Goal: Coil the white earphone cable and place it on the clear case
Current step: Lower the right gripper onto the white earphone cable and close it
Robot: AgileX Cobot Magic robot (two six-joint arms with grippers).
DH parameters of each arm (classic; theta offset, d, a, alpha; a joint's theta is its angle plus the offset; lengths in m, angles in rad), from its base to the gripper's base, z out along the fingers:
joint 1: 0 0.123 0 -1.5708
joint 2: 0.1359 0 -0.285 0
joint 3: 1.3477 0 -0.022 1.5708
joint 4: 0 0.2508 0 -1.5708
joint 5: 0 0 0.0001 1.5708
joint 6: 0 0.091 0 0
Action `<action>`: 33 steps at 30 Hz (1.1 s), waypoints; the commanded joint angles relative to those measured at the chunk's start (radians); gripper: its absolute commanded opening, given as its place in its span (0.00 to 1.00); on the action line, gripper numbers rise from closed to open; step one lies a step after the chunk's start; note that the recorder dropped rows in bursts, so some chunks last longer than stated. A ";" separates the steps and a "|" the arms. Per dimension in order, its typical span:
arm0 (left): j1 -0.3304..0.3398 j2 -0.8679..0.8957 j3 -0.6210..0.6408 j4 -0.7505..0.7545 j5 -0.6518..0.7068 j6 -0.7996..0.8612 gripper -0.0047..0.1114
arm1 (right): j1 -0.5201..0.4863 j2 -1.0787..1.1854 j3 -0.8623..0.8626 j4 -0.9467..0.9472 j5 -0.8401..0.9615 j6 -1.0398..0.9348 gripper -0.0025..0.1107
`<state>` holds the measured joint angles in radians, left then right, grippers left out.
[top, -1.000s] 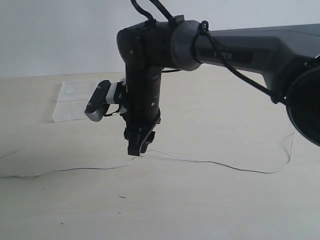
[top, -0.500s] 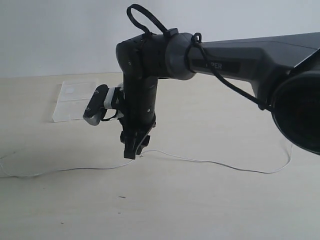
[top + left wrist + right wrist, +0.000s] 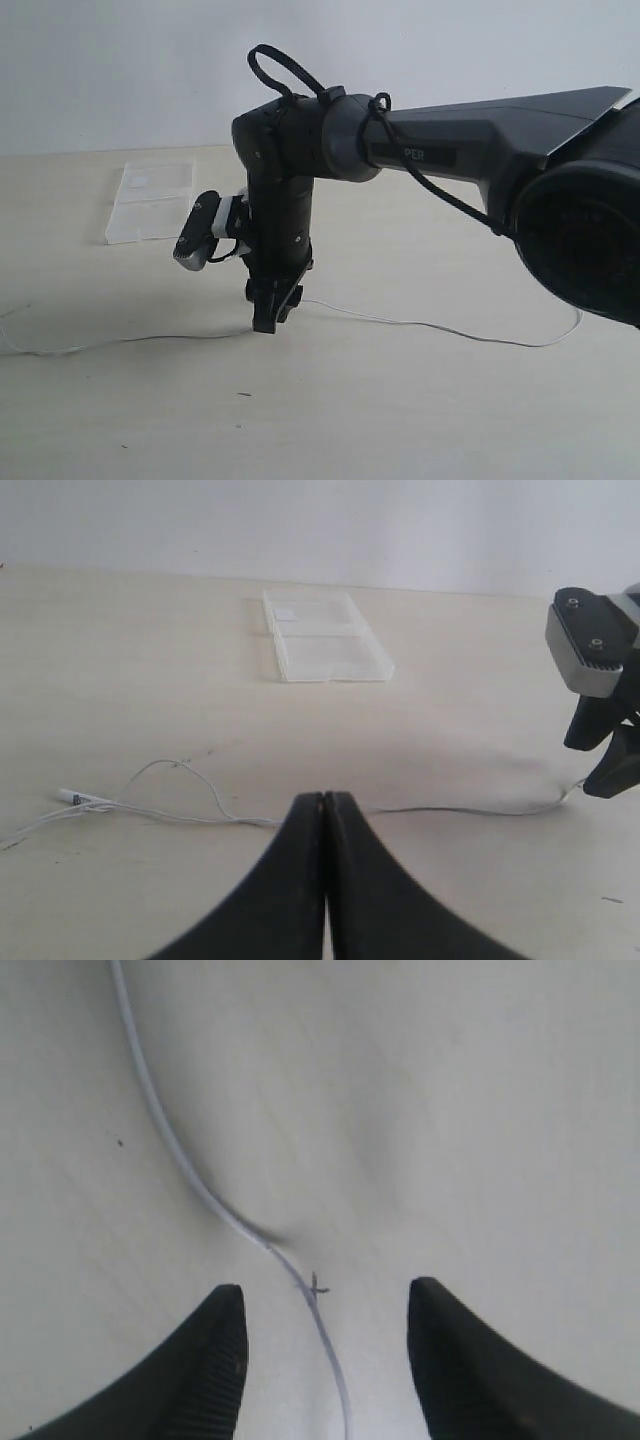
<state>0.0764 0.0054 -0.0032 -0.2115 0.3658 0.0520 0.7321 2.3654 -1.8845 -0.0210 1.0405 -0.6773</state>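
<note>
The white earphone cable (image 3: 430, 325) lies stretched out across the table from far left to far right. My right gripper (image 3: 267, 320) points down right over its middle. In the right wrist view this gripper (image 3: 325, 1300) is open, and the cable (image 3: 182, 1160) runs on the table between its two fingers. The clear case (image 3: 150, 200) lies flat at the back left, apart from the cable. In the left wrist view my left gripper (image 3: 325, 798) is shut with nothing in it, just short of the cable (image 3: 470, 811), with the clear case (image 3: 320, 640) farther off. One small white cable end (image 3: 75, 797) rests on the table.
The right arm's black body (image 3: 460, 150) spans the scene from the right, its wrist camera (image 3: 198, 232) sticking out to the left. The pale wooden table (image 3: 400, 420) meets a white wall behind.
The right gripper has come down a little, closer to the table at the cable's middle. The cable and the case lie where they were.
</note>
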 commanded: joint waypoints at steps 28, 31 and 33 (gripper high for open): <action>0.000 -0.005 0.003 -0.008 -0.004 0.000 0.04 | 0.001 0.065 -0.008 0.076 0.015 -0.118 0.46; 0.000 -0.005 0.003 -0.008 -0.004 0.000 0.04 | 0.001 0.067 -0.008 0.079 0.015 -0.120 0.46; 0.000 -0.005 0.003 -0.008 -0.004 0.000 0.04 | 0.001 0.067 -0.008 0.079 0.015 -0.120 0.45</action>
<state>0.0764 0.0054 -0.0032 -0.2115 0.3658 0.0520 0.7321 2.4089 -1.8959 0.0498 1.0450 -0.7846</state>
